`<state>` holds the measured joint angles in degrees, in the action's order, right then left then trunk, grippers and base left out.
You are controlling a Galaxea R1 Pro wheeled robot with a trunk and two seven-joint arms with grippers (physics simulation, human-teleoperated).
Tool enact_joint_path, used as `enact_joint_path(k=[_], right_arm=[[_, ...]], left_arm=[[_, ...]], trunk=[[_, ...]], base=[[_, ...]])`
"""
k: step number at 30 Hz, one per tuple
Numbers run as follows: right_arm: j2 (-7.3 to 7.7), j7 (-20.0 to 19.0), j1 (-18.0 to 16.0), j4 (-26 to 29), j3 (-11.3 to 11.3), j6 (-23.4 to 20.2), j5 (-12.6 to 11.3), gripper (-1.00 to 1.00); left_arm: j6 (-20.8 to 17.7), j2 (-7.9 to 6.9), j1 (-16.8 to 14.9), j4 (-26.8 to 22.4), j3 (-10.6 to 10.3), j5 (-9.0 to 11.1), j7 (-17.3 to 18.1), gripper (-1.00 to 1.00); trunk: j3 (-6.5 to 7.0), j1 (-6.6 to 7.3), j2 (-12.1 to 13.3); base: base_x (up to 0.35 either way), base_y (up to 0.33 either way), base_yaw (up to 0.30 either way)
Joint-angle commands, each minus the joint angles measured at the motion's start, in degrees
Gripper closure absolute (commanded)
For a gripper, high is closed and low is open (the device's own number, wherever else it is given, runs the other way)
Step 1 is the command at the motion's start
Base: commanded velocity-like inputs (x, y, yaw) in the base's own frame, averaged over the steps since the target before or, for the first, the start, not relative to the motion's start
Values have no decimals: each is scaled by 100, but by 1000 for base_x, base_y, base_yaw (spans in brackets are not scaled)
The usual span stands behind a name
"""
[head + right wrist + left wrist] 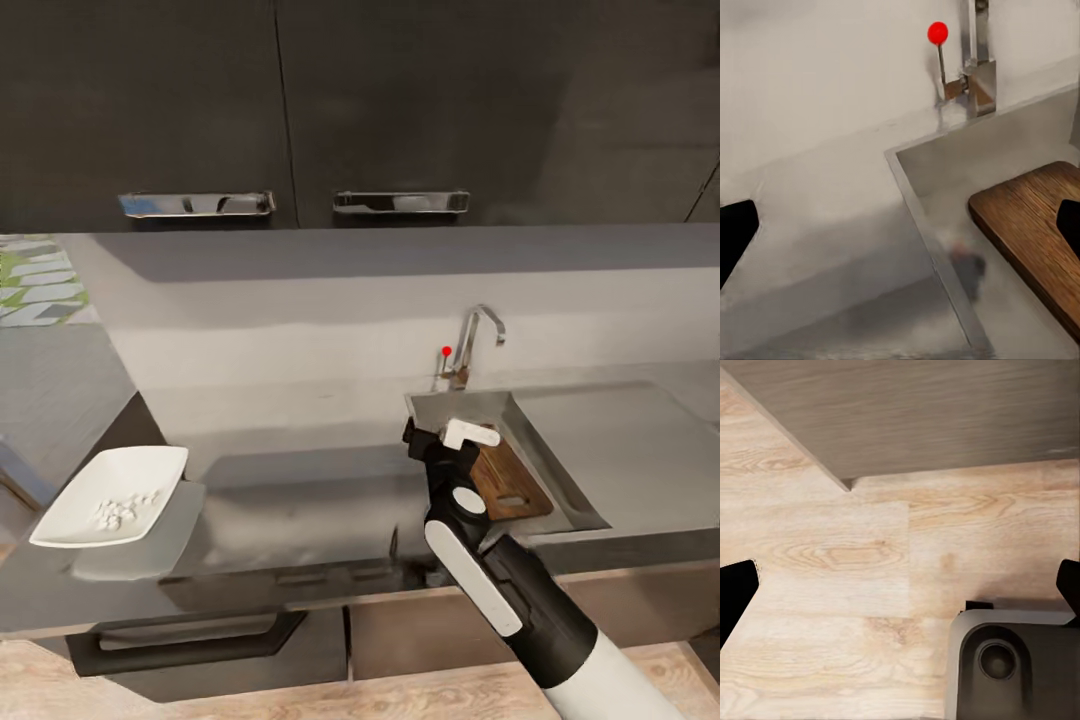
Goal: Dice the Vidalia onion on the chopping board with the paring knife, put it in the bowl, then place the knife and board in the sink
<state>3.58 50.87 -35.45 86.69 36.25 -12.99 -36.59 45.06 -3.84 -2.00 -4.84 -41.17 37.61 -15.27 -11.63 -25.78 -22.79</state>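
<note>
The dark brown chopping board (pixel 510 480) (pixel 1035 225) lies slanted in the steel sink (pixel 470 405) (pixel 945 172), slot handle toward me. My right gripper (pixel 445 432) (pixel 900 229) hovers open over the sink's left edge, just left of the board, holding nothing. At the counter's left end stands the white bowl (pixel 70 520) with small pale pieces of diced onion (pixel 118 510) in it. The left gripper (pixel 900 589) is open and points down at the floor. The paring knife is out of view.
A chrome tap (pixel 475 335) with a red knob (pixel 446 351) rises behind the sink. The flat drainboard (pixel 620 450) runs to the right. Grey countertop (pixel 300 490) spans between bowl and sink. The left wrist view has wood floor (pixel 832 555) and my base (pixel 1012 660).
</note>
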Motion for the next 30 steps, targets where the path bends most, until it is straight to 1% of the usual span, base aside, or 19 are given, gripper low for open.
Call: enact_joint_path(k=[1,2,4,5,7,9,15,19,30], right_arm=[[150,45,-3,27,224,182,-20,-100],[365,52,2,69,525,452,-36,-100],[656,61,6,132,841,751,-51,-100],[746,70,8,152,963,866,-55,-100],[817,82,21,166,1097,979,-62,-100],[837,87,39,170,1148,1017,-62,-100],[849,90,103,172,1182,1041,-62,-100],[862,90,126,172,1330,1167,-59,-100],[924,90,154,165,1366,1309,-62,-100]], left_arm=[[3,-3,-2,-8,-49,1,-55,-100],[3,-3,-2,-8,-49,1,-55,-100],[3,-3,-2,-8,-49,1,-55,-100],[3,-3,-2,-8,-49,1,-55,-100],[1,-3,-2,-8,-49,1,-55,-100],[1,-3,-2,-8,-49,1,-55,-100],[2,-3,-2,-8,-49,1,-55,-100],[2,-3,-2,-8,-49,2,-52,-100],[1,-3,-2,-8,-49,1,-53,-100]], trunk=[[-12,-1,-13],[-12,-1,-13],[-12,-1,-13],[-12,-1,-13],[-12,-1,-13],[-12,-1,-13],[-12,-1,-13],[-12,-1,-13],[-12,-1,-13]], base=[[-270,146,0],[-270,146,0],[-270,146,0],[-270,147,0],[-270,147,0],[-270,147,0],[-270,146,0],[-308,46,0],[-335,2,0]])
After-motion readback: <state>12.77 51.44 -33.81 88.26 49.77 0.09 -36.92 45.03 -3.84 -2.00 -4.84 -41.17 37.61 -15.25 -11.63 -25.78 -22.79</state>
